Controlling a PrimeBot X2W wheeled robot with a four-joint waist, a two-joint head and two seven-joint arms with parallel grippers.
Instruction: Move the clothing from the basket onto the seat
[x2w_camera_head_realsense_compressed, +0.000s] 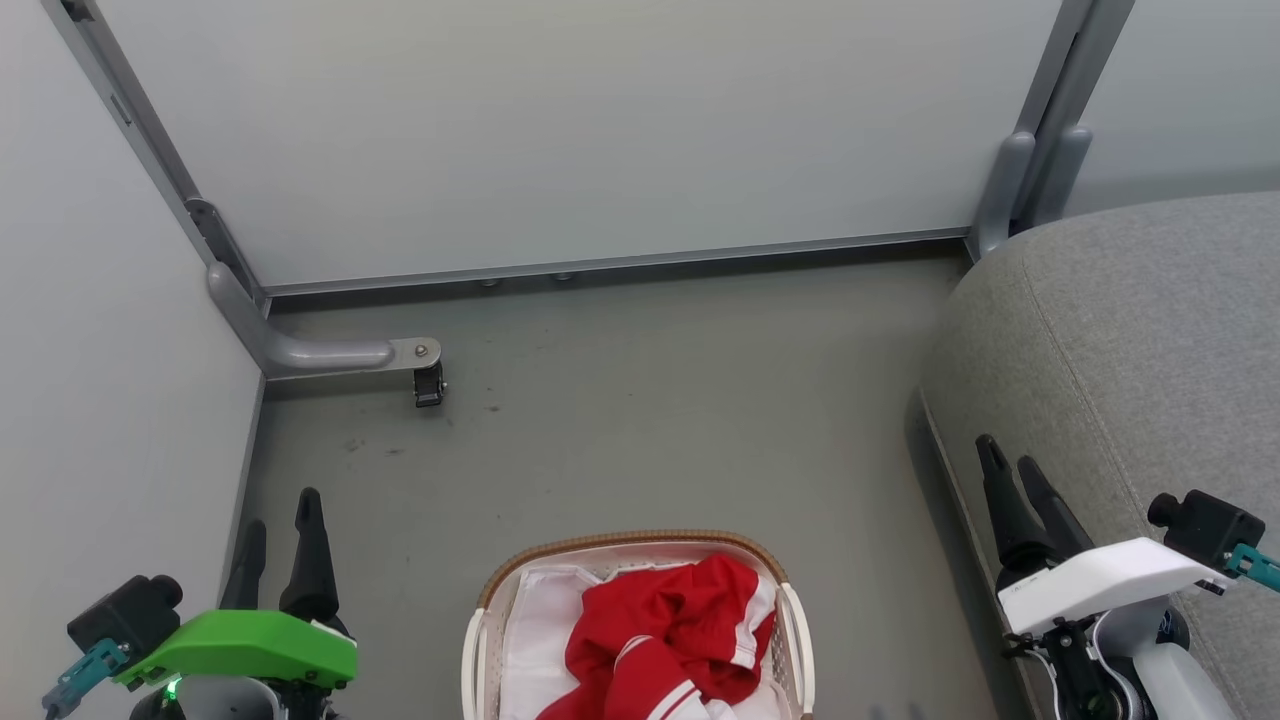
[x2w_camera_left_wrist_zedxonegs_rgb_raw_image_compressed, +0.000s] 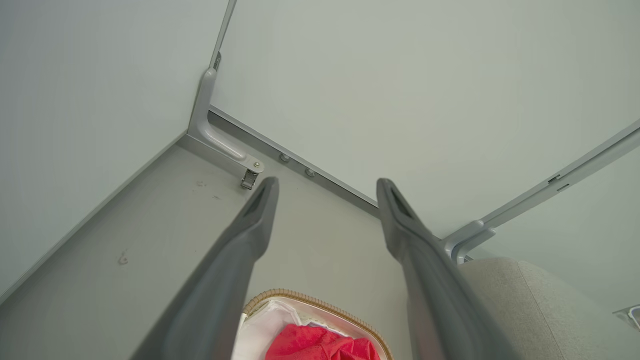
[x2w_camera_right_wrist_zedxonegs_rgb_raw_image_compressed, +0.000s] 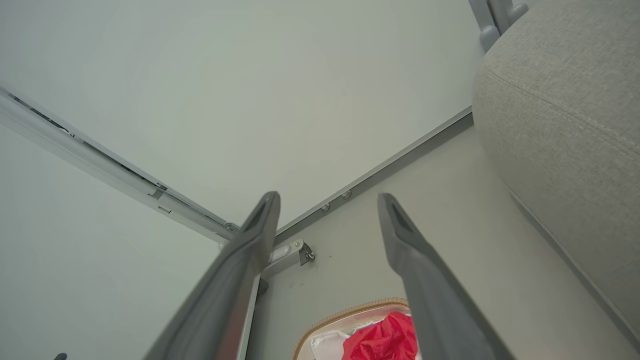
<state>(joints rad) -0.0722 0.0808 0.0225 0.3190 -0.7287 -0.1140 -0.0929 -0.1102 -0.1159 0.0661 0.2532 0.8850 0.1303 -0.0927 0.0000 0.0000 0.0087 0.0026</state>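
Left hand (x2w_camera_head_realsense_compressed: 282, 510) spread, right hand (x2w_camera_head_realsense_compressed: 1006, 452) spread, clothing (x2w_camera_head_realsense_compressed: 660, 625) in basket (x2w_camera_head_realsense_compressed: 630, 540)

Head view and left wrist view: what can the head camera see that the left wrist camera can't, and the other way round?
Head view's extras: the right gripper, open near the seat, the green cover on the left arm, and the white stripes on the clothing.
Left wrist view's extra: a close look along the left gripper, its two dark fingers spread wide apart.
Both share: the basket with the red clothing inside, the grey seat, the floor and the little wheel by the wall.
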